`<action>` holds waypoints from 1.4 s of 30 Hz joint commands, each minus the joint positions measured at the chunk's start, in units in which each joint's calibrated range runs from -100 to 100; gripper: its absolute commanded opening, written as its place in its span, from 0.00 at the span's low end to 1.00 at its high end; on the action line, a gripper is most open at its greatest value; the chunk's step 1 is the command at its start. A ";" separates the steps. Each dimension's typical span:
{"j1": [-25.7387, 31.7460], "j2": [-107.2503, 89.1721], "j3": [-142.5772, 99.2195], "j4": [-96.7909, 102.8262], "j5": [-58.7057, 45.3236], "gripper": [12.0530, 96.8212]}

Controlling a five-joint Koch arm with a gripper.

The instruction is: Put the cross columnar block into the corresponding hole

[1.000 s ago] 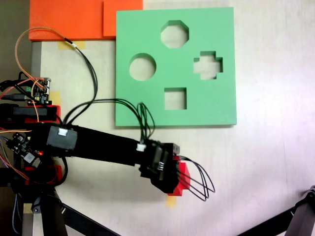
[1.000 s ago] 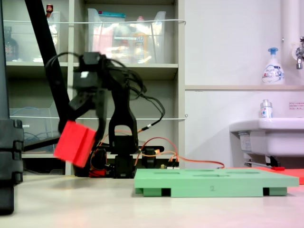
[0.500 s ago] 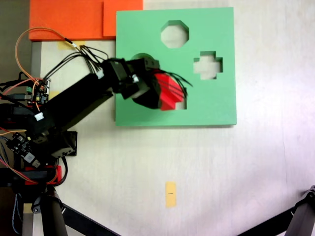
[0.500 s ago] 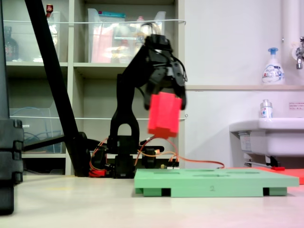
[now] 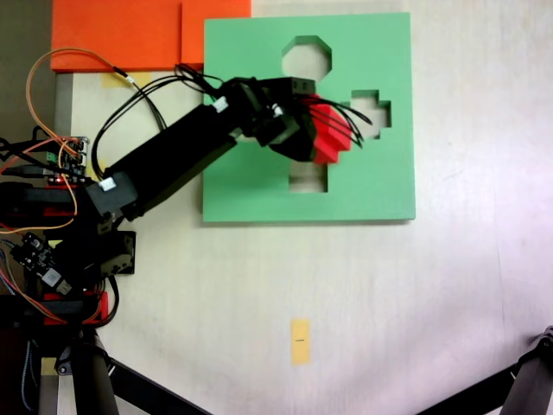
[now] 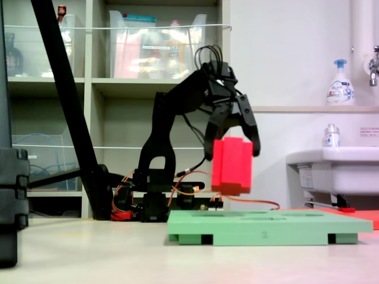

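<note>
My gripper (image 5: 324, 134) (image 6: 232, 148) is shut on the red cross columnar block (image 5: 331, 138) (image 6: 232, 166), which hangs upright in the air above the green foam board (image 5: 259, 186) (image 6: 266, 228). Seen from above, the block sits over the middle of the board, just left of the plus-shaped hole (image 5: 373, 112), whose left arm it partly covers. In the side fixed view the block's bottom is clearly above the board's top face. The arm reaches in from the left over the board.
The board also has an octagonal cutout (image 5: 304, 54) and a square cutout (image 5: 308, 177); the arm covers the round one. Orange foam sheets (image 5: 121, 35) lie at the top left. A yellow tape mark (image 5: 300, 341) is on the table. A tripod leg (image 5: 527, 389) stands bottom right.
The arm has carried the red block from the table's front up over the board, then right and lower toward the plus-shaped hole. The grip has stayed shut on it.
</note>
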 commanded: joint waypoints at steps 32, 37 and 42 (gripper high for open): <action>1.37 24.53 23.18 7.03 -1.76 0.29; 1.32 25.37 23.18 7.13 -2.05 0.29; 1.27 26.90 23.18 7.13 -2.05 0.29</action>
